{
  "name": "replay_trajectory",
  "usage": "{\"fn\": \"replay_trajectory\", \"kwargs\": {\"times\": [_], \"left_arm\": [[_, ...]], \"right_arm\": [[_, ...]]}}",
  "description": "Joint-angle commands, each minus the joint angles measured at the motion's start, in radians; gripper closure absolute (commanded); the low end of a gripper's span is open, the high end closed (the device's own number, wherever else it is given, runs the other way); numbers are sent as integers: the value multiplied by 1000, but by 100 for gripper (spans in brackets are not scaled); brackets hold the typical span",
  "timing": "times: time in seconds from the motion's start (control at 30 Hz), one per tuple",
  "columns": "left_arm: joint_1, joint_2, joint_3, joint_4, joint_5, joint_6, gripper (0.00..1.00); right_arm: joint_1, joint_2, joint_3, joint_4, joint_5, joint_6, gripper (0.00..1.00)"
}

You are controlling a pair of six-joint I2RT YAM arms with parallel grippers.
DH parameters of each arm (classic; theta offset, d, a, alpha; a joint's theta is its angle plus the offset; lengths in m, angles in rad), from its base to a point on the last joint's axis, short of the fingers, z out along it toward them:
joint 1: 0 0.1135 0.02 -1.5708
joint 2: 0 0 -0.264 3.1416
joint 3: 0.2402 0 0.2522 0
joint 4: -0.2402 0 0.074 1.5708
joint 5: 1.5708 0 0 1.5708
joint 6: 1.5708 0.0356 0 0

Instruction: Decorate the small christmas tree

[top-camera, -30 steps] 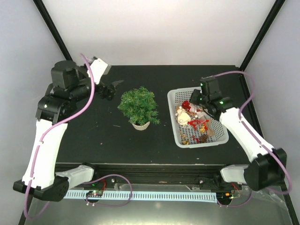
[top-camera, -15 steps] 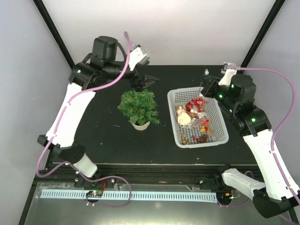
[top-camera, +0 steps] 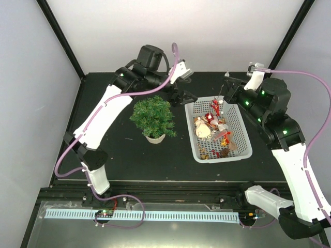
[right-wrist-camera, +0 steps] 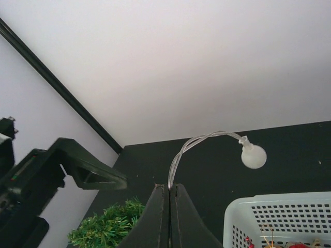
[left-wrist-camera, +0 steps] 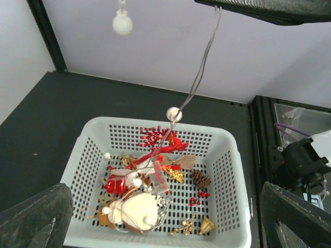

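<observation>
Right gripper [right-wrist-camera: 169, 188] is clamped on a clear light string [left-wrist-camera: 174, 113], held high over the basket [left-wrist-camera: 119, 122]. The string's lower end trails into the pile. Left gripper [top-camera: 186, 98] is wide open and empty, between the tree [top-camera: 152, 118] and the basket. The tree stands left of the basket, no ornaments visible on it.

Step looks like string pickup. Next: lift the tail clear of the clutter, carry it left, drape it over the tree. Left could catch the slack.

Basket also holds a red sprig [left-wrist-camera: 158, 137], pine cone [left-wrist-camera: 200, 179], gold bell [left-wrist-camera: 207, 225], cream ornament [left-wrist-camera: 138, 211].
</observation>
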Motion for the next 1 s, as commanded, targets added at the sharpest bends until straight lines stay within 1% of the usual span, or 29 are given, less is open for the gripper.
{"fn": "replay_trajectory", "kwargs": {"times": [0.0,0.17,0.3,0.63,0.7,0.8,0.83,0.97], "left_arm": [[-44,57,44,56,-6,-9,1],[-76,84,3,132,-25,-23,1],[-101,119,15,159,-11,-33,1],[-122,205,150,166,-2,-72,1],[-122,218,175,166,17,-80,3],[-122,227,200,165,61,-80,13],[-122,227,205,165,74,-81,15],[-124,229,223,169,132,-86,14]], "right_arm": [[-4,8,11,30,-25,-6,99],[-3,25,46,30,-28,-6,99],[-4,32,70,30,-40,3,99],[-4,23,27,76,-91,52,99],[-4,19,14,84,-100,60,99],[-4,12,-4,88,-101,62,99],[-4,9,-9,90,-103,63,99],[-4,6,-26,101,-114,73,99]]}}
